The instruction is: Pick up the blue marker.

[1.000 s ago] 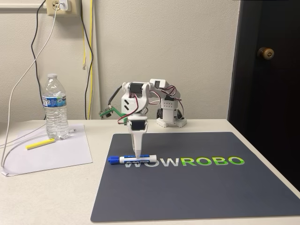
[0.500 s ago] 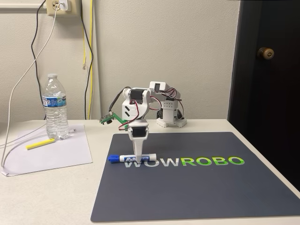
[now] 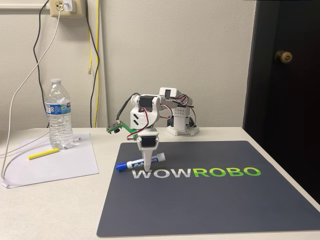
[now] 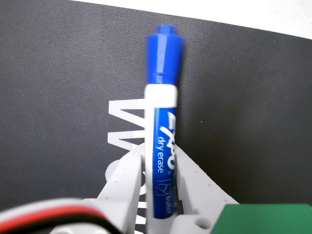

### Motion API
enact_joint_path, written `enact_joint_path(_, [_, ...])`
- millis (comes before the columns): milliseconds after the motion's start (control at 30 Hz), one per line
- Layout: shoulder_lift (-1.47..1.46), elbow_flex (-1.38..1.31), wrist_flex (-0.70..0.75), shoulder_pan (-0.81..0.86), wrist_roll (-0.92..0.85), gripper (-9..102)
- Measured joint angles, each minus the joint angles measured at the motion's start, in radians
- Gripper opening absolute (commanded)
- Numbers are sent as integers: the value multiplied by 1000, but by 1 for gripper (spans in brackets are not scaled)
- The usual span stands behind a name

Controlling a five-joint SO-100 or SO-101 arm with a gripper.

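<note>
The blue marker, white-barrelled with a blue label and blue cap, is tilted over the dark mat. Its cap end sits low at the left and its other end is raised to the right. My gripper points straight down and is shut on the barrel near its middle. In the wrist view the marker runs up between the two white fingers, which press on its label from both sides, with my gripper around it. The cap sticks out beyond the fingertips.
A water bottle stands at the left on a white sheet of paper, beside a yellow stick. Cables hang down the wall and cross the table's left side. A dark door lies to the right.
The marker lay flat on the mat before. Its right end has now risen, so it tilts in the shut gripper. The arm has hardly moved.
</note>
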Motion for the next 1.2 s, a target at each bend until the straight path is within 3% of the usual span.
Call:
enact_joint_path(267, [0,-5,0,-3,8,7])
enact_joint_path(467, [-5,-11,0,-5,8,23])
enact_joint_path(1200, [-8,-51,-8,44,-46,23])
